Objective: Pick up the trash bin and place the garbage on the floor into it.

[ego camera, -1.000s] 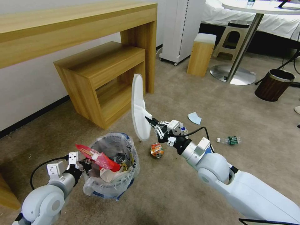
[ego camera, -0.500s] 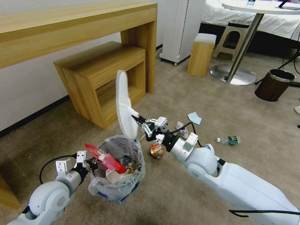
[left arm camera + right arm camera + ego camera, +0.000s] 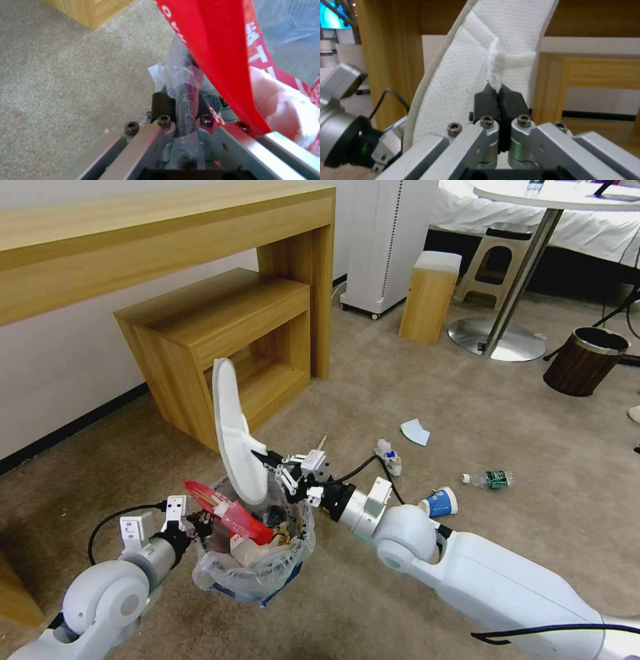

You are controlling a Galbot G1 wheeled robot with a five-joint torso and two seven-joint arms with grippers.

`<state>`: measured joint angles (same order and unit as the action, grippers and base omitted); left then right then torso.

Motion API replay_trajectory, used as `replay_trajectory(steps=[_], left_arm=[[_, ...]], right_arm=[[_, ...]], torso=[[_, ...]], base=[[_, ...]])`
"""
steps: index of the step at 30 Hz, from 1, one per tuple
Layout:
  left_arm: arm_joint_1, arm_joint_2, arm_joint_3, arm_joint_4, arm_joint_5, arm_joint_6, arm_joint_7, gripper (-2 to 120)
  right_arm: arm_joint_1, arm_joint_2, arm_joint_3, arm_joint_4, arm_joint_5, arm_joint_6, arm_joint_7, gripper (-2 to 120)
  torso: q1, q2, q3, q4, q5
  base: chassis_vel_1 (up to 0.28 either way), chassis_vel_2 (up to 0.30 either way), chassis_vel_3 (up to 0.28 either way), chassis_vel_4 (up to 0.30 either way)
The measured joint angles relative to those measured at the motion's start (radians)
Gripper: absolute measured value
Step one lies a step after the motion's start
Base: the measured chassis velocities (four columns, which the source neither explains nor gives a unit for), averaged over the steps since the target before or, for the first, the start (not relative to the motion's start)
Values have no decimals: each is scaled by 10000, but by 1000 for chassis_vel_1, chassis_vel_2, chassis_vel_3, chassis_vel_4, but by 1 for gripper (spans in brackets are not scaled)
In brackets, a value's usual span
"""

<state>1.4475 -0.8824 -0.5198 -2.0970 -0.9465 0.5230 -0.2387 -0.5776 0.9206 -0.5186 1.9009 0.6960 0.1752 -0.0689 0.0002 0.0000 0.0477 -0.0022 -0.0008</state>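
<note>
Right gripper [image 3: 279,473], clamped on white slipper [image 3: 235,437], has swung in over the trash bin [image 3: 257,553]; left gripper [image 3: 193,521] pinches bin's rim. Drop looks imminent.

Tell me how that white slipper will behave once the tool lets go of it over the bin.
Pinched by its strap, the white slipper stands upright, so probably light and fairly stiff. It's taller than the trash bin, so it may lean out over the rim.
</note>
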Motion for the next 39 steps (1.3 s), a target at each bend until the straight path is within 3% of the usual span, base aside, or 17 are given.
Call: replay_trajectory(steps=[16, 39], left_arm=[[442, 123, -460, -868, -327, 58, -192, 0], [522, 135, -662, -947, -375, 61, -193, 0]], right_arm=[[88, 349, -712, -697, -436, 389, -252, 0], [-72, 395, -759, -1468, -944, 896, -682, 0]], torso=[[0, 0, 0, 0, 0], [0, 0, 0, 0, 0]], base=[[0, 0, 0, 0], [0, 0, 0, 0]])
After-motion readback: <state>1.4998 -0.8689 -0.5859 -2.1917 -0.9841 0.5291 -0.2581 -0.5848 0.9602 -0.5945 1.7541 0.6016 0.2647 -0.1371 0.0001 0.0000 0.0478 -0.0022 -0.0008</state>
